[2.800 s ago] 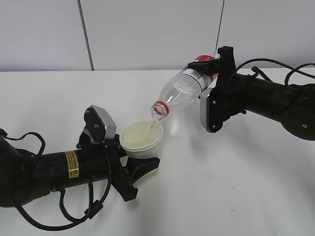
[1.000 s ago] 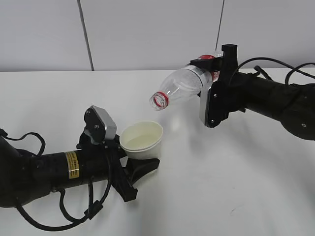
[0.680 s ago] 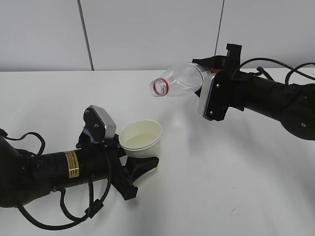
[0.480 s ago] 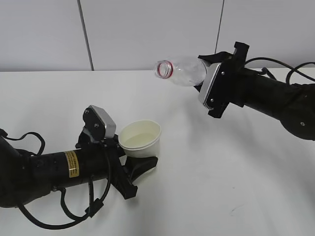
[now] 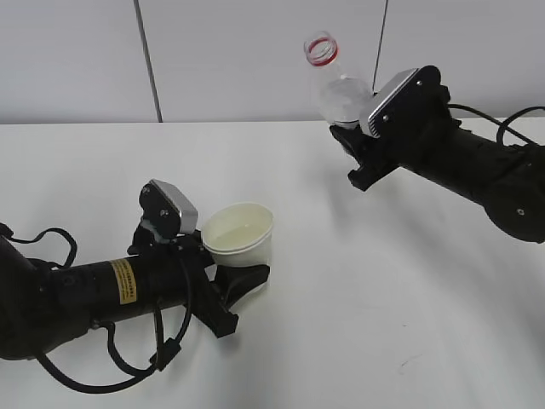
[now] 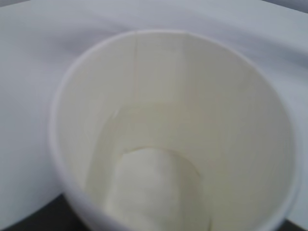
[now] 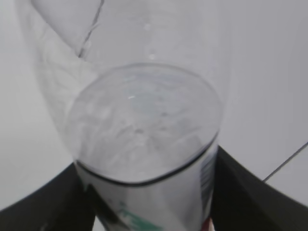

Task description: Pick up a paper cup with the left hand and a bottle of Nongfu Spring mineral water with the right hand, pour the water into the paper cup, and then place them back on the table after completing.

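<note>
- The left wrist view looks down inside the paper cup (image 6: 168, 139), where a pale pool lies at the bottom.
- The right wrist view shows the water (image 7: 144, 125) level inside the bottle (image 5: 335, 81).
- Left hand (image 5: 230, 285) — clamped around the cup, just above the table (image 5: 358, 324).
- Right hand (image 5: 358, 149) — gripping the bottle's lower part, neck up, held high.

Plain white room.
A pale wall (image 5: 255, 60) with two dark vertical seams rises behind a white table (image 5: 383, 324).
</note>
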